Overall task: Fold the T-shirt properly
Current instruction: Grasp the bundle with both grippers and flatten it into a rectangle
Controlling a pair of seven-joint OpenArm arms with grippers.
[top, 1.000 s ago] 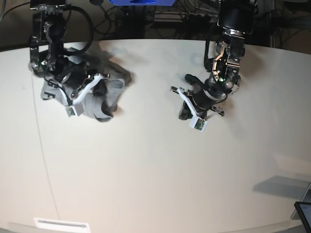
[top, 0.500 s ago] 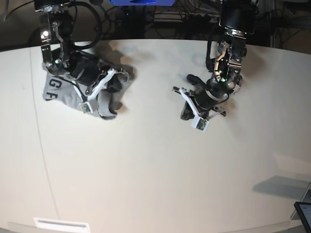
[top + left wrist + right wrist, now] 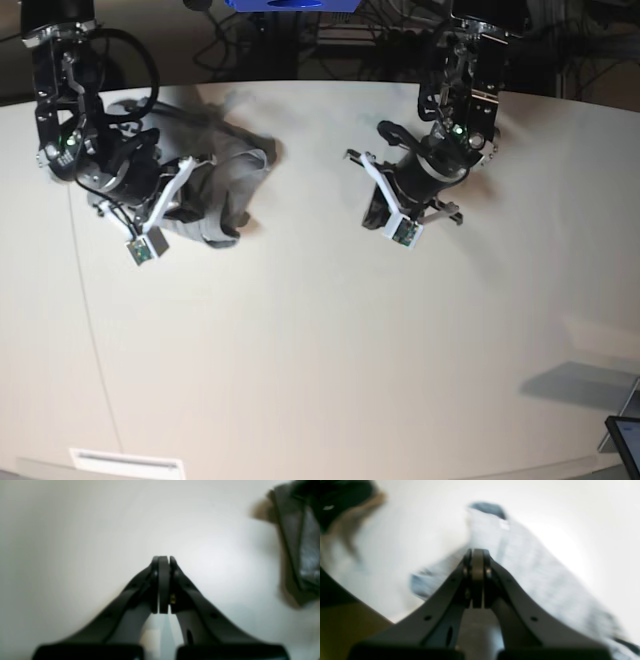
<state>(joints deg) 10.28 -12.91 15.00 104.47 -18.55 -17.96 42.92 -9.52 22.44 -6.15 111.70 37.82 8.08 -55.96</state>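
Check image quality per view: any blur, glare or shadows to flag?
Right wrist: T-shirt badly smeared by blur, table blown out white at upper right. Left wrist: soft focus, bright patch on the table; shirt dark at right edge. Base: sharp, dim background, both arms casting soft shadows on the table.

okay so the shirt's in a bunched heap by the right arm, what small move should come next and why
Probably open the right gripper over the T-shirt to pinch an edge. Both grippers are shut and empty, the left gripper sits over bare table, and the shirt is crumpled rather than spread flat.
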